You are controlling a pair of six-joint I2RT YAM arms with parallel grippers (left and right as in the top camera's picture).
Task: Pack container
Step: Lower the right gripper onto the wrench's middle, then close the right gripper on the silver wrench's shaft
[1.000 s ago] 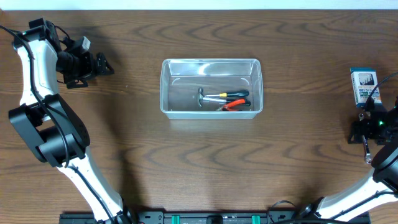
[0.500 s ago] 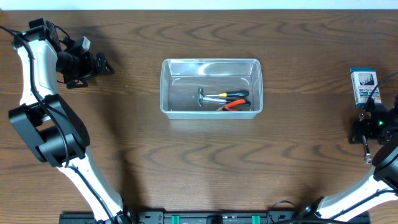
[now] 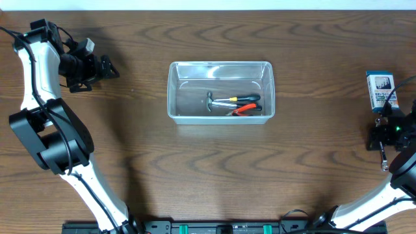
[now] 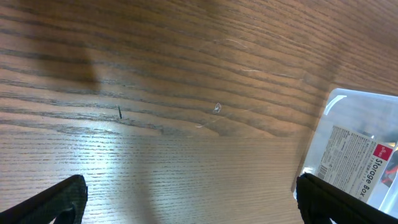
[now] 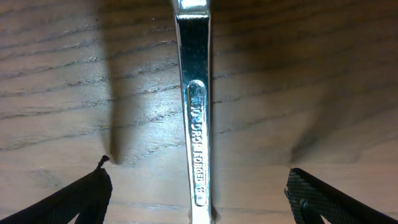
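Note:
The container (image 3: 221,64), a clear rectangular tub, stands at the table's middle and holds a few hand tools, among them red-handled pliers (image 3: 245,110) and a yellow-handled tool (image 3: 235,99). Its labelled corner shows at the right of the left wrist view (image 4: 356,134). My left gripper (image 3: 110,67) is open and empty above bare wood at the far left; its fingers show in the left wrist view (image 4: 193,205). My right gripper (image 3: 381,135) is open at the right edge, low over a steel wrench (image 5: 196,93) that lies on the table between its fingers (image 5: 199,199), untouched.
A small blue-and-white printed box (image 3: 381,90) stands at the far right, just behind my right gripper. The wrench's end (image 3: 383,159) sticks out toward the front edge. The table is dark wood.

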